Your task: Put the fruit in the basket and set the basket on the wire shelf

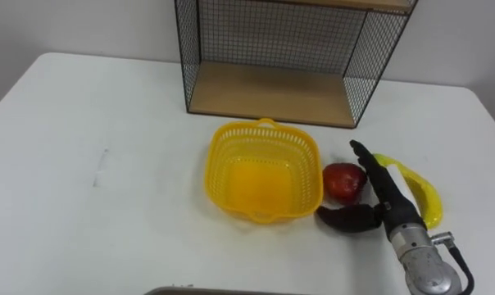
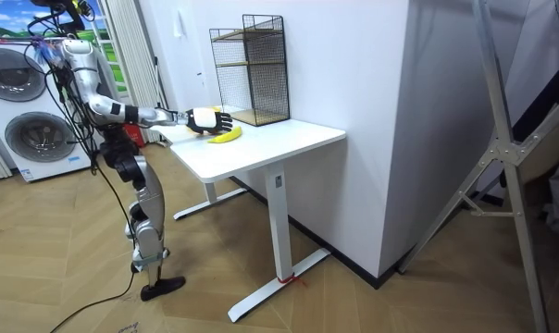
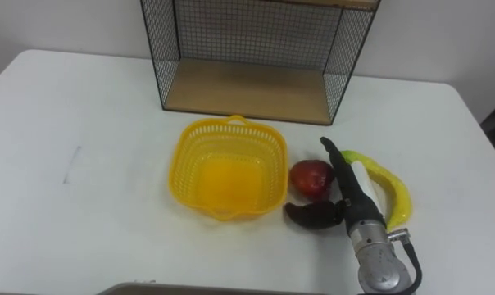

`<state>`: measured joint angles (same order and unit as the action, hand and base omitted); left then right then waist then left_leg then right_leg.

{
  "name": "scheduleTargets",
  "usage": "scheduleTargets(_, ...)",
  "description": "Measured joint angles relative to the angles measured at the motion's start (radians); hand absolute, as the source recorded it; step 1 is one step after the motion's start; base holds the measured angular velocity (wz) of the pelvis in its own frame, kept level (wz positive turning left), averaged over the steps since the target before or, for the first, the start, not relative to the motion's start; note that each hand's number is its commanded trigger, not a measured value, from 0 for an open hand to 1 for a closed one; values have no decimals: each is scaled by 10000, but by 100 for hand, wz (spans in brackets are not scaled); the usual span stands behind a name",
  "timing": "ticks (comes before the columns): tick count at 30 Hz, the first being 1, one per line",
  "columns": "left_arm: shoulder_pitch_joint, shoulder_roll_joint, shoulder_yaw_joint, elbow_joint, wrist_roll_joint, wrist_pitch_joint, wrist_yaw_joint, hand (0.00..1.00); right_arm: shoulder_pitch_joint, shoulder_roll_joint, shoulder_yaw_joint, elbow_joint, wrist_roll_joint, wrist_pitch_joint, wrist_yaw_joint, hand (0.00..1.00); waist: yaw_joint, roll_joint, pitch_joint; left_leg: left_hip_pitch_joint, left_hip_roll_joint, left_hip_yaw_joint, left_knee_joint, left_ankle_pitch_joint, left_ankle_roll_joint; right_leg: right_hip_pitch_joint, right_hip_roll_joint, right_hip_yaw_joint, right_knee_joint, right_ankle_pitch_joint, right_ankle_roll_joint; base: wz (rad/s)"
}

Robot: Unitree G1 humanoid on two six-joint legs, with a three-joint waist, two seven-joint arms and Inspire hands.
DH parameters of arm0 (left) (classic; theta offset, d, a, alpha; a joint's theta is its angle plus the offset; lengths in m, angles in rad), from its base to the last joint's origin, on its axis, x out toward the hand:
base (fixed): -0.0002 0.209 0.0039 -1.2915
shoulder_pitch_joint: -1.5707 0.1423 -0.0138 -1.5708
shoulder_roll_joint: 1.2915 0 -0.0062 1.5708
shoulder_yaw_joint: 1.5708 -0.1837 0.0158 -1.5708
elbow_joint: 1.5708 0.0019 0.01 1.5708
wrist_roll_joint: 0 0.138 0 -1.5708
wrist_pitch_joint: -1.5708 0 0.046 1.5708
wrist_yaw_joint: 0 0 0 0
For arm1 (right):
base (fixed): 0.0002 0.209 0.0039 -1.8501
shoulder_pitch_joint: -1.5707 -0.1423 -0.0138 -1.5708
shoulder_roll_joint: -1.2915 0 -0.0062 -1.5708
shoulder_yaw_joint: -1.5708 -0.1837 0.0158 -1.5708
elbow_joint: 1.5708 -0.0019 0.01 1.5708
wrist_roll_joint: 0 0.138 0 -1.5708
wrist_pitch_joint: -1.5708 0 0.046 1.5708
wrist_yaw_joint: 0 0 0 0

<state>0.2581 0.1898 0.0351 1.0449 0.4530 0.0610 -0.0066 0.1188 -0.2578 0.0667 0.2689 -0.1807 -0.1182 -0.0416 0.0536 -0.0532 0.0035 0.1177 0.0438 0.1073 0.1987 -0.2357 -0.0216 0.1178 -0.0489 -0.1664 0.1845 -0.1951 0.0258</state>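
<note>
Currently right hand spread, thumb out, holding nothing. Apple just left of fingers, banana just right, basket farther left. Risk: fingers nudge apple, it rolls away.

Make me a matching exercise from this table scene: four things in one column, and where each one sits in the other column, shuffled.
Things:
1. yellow basket
2. red apple
3. banana
4. wire shelf

Places:
A. at the back of the table
B. between the basket and the right hand
C. right of the right hand
D. mid-table, empty, in front of the shelf

Pairs: 1-D, 2-B, 3-C, 4-A
</note>
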Motion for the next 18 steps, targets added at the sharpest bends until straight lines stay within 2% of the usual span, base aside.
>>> scheduleTargets(1,0,0,2,-4,0,0,0,0,0,0,-1,0,-2,0,0,0,-11,-2,0,4,-4,-1,-2,0,0,8,-1,-3,-5,0,1,0)
scheduleTargets(2,0,0,4,-5,0,0,0,0,0,0,-3,0,-3,0,0,30,-24,-5,1,5,-5,-1,-6,0,0,11,-1,-4,-10,0,2,0)
scheduleTargets(3,9,0,4,-5,0,0,0,0,2,0,-3,0,-2,0,-1,67,-35,-5,1,5,-5,-1,-7,0,0,13,-1,-4,-14,1,2,0)
scheduleTargets(4,20,0,4,-3,0,0,1,0,6,0,-5,39,0,0,-8,100,-56,-5,2,7,-5,-1,-6,0,0,23,-1,-9,-22,1,2,0)
scheduleTargets(8,53,-1,2,-3,0,1,1,0,6,80,-8,136,0,-16,-150,100,-185,8,1,12,-5,1,-3,0,0,29,0,-11,-26,1,2,0)
scheduleTargets(18,-27,1,2,-17,15,5,11,0,-218,42,-230,456,-44,-22,-759,100,-188,100,-23,150,-4,6,-104,-1,-1,110,8,-18,-22,1,2,0)
